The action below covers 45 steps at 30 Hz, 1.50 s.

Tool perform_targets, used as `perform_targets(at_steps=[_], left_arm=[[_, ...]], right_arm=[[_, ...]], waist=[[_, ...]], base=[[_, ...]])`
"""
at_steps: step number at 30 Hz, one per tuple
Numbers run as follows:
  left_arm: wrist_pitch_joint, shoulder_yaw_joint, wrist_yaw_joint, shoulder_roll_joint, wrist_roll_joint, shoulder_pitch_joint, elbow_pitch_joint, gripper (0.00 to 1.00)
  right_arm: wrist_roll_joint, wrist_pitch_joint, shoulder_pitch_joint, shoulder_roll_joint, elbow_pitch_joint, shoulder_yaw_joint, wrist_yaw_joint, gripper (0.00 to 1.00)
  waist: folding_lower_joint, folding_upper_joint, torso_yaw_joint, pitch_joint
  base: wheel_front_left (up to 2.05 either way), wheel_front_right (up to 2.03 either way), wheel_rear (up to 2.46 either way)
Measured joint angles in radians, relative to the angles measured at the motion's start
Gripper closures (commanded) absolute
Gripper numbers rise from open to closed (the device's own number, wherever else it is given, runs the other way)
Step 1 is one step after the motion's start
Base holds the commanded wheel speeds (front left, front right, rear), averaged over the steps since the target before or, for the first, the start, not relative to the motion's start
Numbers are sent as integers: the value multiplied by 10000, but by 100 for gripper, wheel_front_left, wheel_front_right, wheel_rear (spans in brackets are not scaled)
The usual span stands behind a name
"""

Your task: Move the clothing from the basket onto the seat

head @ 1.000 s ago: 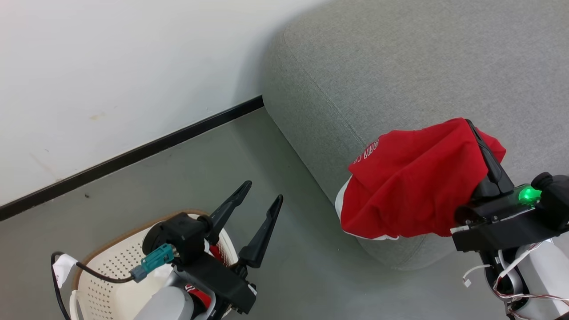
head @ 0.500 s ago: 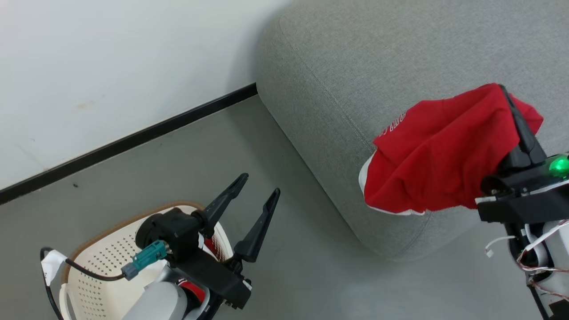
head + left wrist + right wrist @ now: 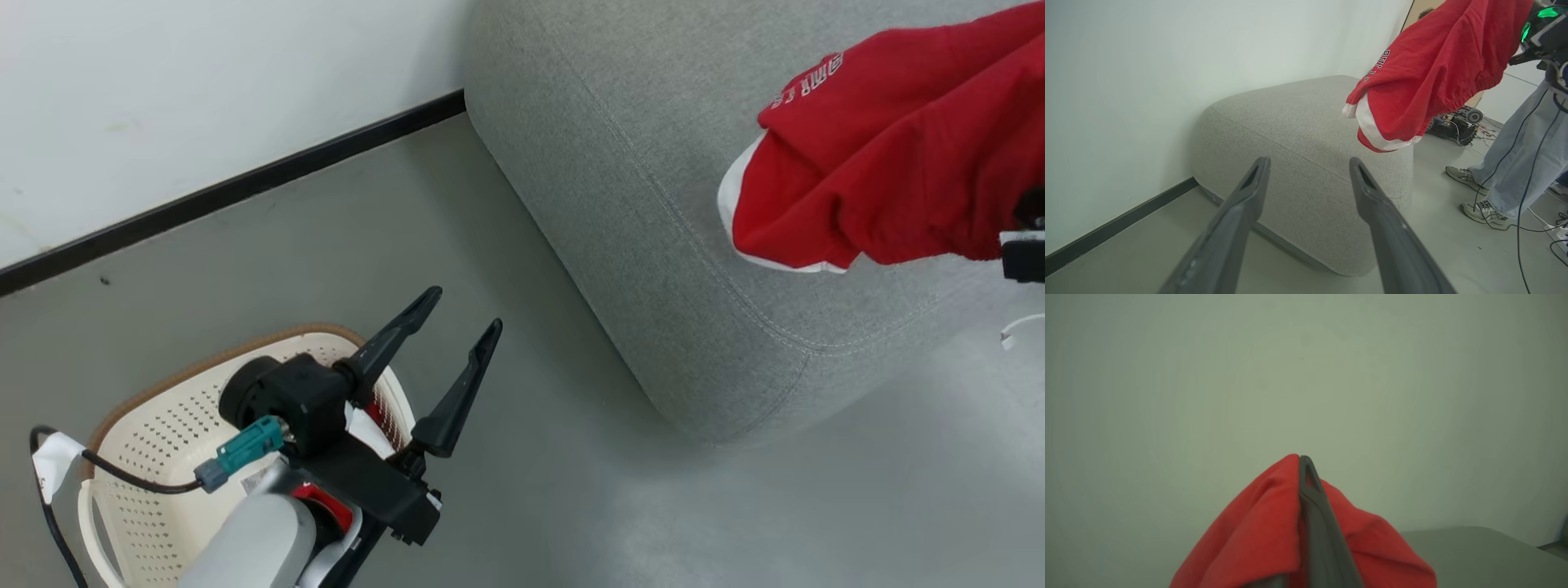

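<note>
The big grey fabric-upholstered seat cushion (image 3: 653, 163) looks bare where it shows. The cream-white perforated plastic basket with a brown rim (image 3: 155, 408), on the floor off the seat's corner, seems to have some red fabric (image 3: 325, 500) in it, so early days imo. A red sports garment with white trim and lettering (image 3: 890, 163) hangs above the seat's near edge, pinched in the clamped-tight right gripper (image 3: 1304, 459), while the left gripper (image 3: 465, 308), well away from the seat, is spread wide and empty.
</note>
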Motion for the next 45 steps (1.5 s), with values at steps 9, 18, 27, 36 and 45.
perform_targets(at_steps=[9,18,27,36,45], left_arm=[[408,82,0,282,159,-591,-460,0],[616,92,0,424,182,-934,-694,0],[915,75,0,560,182,-1253,-1043,0],[1116,96,0,656,182,-1721,-1277,0],[1149,370,0,909,178,-1849,-1361,0]], right_arm=[[631,0,-1197,-437,1227,-951,205,100],[826,0,-2169,-917,2347,-1423,307,100],[1078,0,-3581,-1373,3498,-1515,355,100],[1116,-2,-5077,-1772,4805,-1682,414,100],[907,-2,-5228,-1599,5929,-1457,416,100]], waist=[[0,1,223,960],[0,1,551,1668],[1,0,934,2417],[0,0,1315,3125],[0,0,1672,3708]], base=[[0,0,0],[0,0,0],[0,0,0],[0,0,0],[0,0,0]])
